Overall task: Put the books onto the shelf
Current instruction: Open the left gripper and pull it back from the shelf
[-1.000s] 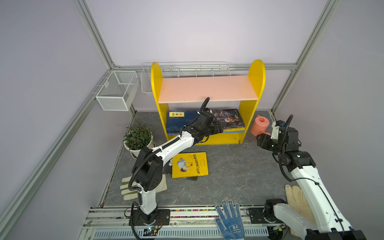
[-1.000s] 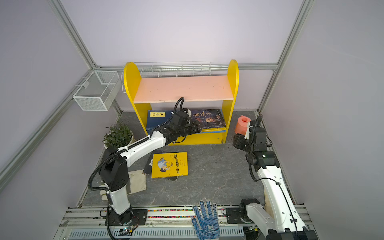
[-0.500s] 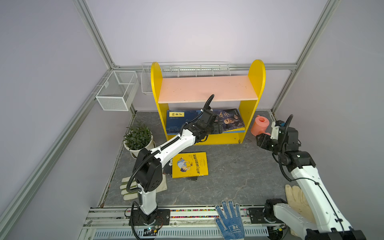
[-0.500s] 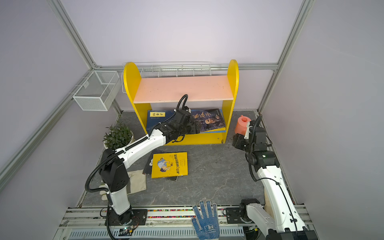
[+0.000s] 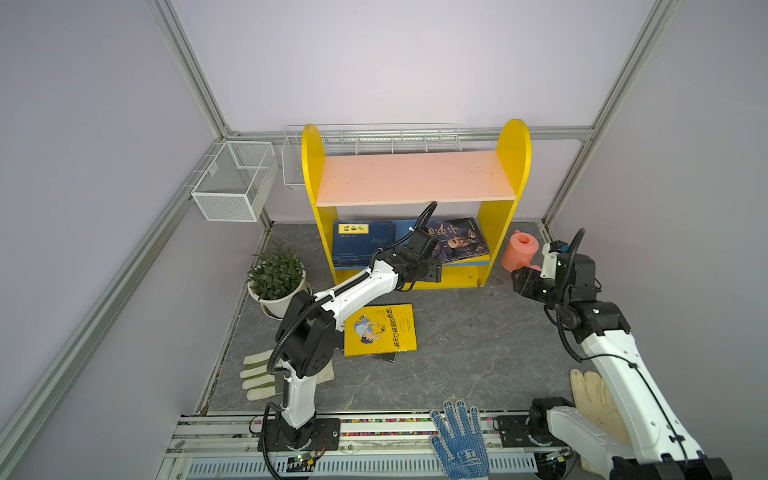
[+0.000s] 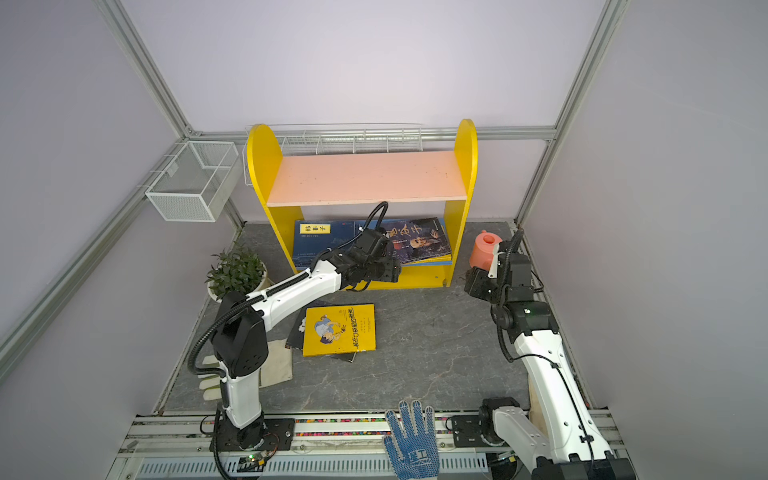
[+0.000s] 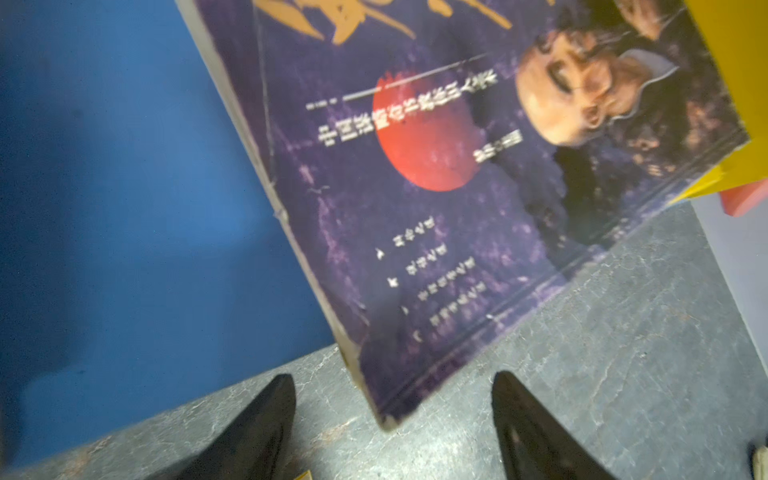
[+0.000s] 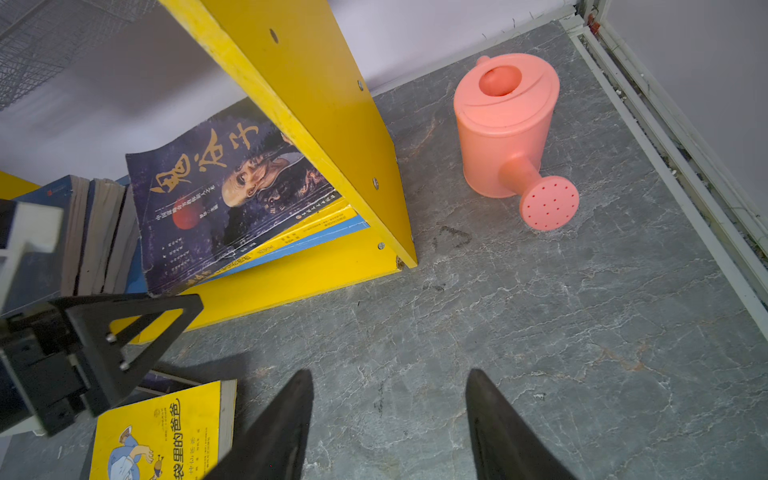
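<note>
At the shelf's blue lower board (image 7: 124, 166), left fingers (image 7: 266, 415) stand wide, empty; portrait book (image 7: 436, 166) lies there askew, corner overhanging; judged: nudge it square first; yellow cartoon book (image 5: 380, 330) lies on bench (image 5: 478, 340); right fingers (image 8: 286, 415) wide, empty.

Frame centre: dark purple paperback book (image 7: 436, 199) with red disc and portrait lies skewed on the blue shelf board (image 7: 124, 187), one corner overhanging the grey marbled tabletop (image 7: 602, 353). The left gripper (image 7: 392, 378) has its black fingers spread either side of that corner, clear of it.
</note>
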Available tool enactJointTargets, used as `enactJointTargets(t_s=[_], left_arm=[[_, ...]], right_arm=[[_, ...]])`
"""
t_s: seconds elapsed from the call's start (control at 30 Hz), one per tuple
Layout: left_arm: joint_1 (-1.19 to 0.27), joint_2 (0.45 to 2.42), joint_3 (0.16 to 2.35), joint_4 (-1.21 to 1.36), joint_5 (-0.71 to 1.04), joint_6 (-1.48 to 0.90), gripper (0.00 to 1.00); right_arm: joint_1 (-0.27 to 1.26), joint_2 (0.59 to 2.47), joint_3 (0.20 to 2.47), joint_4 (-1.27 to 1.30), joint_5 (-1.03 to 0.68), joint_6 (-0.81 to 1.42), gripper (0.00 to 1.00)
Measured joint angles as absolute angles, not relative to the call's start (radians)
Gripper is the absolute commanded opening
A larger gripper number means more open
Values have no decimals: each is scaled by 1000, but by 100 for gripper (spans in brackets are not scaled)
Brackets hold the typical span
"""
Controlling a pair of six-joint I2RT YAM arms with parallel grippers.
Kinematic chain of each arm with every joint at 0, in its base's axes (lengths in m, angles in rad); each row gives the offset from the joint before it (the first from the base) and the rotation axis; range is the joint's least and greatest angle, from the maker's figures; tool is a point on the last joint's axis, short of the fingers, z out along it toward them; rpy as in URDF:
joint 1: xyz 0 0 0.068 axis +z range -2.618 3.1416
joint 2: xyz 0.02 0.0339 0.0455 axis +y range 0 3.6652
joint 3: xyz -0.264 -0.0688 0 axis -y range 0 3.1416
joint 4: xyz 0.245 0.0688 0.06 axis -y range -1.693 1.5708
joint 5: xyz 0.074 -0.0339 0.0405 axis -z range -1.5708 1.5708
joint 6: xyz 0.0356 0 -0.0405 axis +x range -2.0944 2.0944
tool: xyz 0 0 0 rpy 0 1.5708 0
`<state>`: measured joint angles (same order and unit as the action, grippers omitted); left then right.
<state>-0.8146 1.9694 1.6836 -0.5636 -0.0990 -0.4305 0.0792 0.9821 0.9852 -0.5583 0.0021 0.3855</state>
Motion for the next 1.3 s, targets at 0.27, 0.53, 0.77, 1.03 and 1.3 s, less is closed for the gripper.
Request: enactJointTargets(t_s=[0.27,0.53,0.77,1.03,1.3], left_arm=[[-817,2059,1826,-702,-123,-397,60],[-823,2069,1903,-822,-208,-368,59],[-818,2069,1927,-842,-273,-354,59],[-818,2089,1952,-839,-311,-354,59],[-817,2052,1885,-742,-246,-292,59]], right_arm=[[79,982,985,-558,4,386,62],[79,967,985,-558,7,390,62],[79,952,979,-558,2,397,62],[79,952,979,-558,-5,396,62],[93,952,958,-547,-33,395,62]])
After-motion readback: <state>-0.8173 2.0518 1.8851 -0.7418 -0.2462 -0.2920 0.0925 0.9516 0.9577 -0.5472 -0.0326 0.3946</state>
